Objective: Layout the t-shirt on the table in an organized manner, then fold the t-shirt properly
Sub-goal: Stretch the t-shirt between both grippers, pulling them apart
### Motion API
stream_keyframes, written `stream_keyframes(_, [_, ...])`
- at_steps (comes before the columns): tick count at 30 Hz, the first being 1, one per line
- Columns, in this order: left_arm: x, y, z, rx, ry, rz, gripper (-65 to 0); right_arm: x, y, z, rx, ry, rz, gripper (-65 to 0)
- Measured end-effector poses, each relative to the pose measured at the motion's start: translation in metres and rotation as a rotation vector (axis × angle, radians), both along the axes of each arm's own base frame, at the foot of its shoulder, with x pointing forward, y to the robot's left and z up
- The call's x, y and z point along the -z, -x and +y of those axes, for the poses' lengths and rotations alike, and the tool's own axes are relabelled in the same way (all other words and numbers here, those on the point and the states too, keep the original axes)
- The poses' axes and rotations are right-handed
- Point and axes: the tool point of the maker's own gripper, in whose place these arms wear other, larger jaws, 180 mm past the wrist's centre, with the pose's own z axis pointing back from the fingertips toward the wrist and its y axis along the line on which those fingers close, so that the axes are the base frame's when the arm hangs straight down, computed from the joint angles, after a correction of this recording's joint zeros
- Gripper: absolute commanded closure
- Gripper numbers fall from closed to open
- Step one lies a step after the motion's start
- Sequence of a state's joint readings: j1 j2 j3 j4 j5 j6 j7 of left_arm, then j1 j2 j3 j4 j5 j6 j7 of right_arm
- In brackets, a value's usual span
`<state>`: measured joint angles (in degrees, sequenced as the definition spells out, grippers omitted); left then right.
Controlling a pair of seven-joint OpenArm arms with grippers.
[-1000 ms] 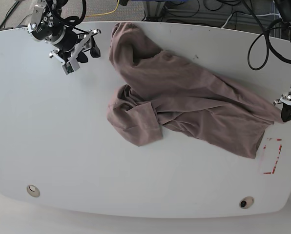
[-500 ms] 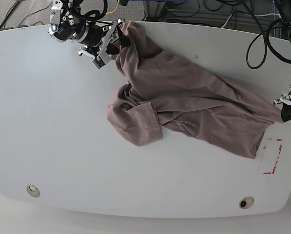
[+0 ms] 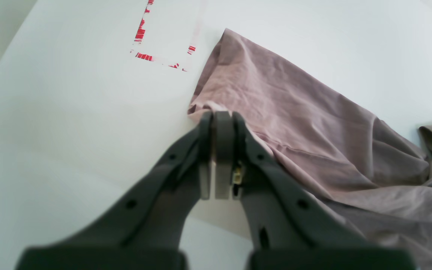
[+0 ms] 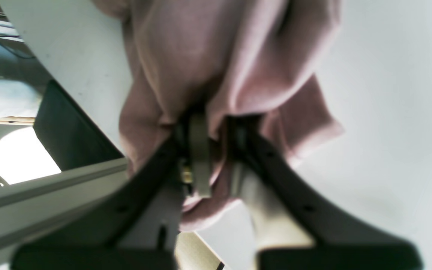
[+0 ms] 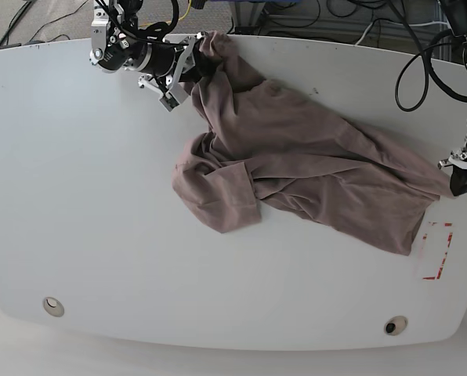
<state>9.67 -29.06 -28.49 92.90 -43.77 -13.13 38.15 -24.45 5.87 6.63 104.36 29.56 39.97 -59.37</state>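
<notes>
1. Right gripper (image 5: pixel 193 69) sits at the far edge of the table (image 5: pixel 85 204), its jaws clamped on a bunched fold of the t-shirt (image 5: pixel 296 164); in the right wrist view the mauve cloth fills the gap between the fingers (image 4: pixel 200 157).
2. Left gripper (image 3: pixel 218 123) is at the opposite end of the garment, jaws pressed together, with a corner of the t-shirt's edge at the fingertips; from the left wrist view it appears pinched there.
3. Between the two grippers the t-shirt lies crumpled in a diagonal band across the tabletop, with one sleeve folded over toward the near side around the middle of the table.
4. Just beside the left-gripper end of the cloth is a red dashed rectangle mark (image 5: pixel 439 251); the fabric's corner lies close to one side of it without touching.
5. Two small round holes (image 5: pixel 53 305) sit along the near edge of the table, well apart from the cloth.
6. Black cables (image 5: pixel 418 70) loop over the far corner near the left arm, and more wiring lies behind the table's far edge.
</notes>
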Motion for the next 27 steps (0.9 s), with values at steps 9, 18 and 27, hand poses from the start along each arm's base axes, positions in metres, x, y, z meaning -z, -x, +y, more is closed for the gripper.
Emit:
stream_keyframes(9, [0.000,0.000,0.000,0.000,0.000,0.000,0.0,-0.007,-0.020,-0.033,0.062,0.059,-0.047,0.0])
stream_keyframes(18, [0.004,0.000,-0.008,0.026,0.002,0.014,0.0,-0.037,-0.077,-0.132,0.205,0.243,-0.191,-0.2])
stream_keyframes(27, [0.013,0.000,-0.019,0.057,0.015,0.040,0.0,-0.050,-0.112,-0.167,0.215,0.295,-0.238,-13.6])
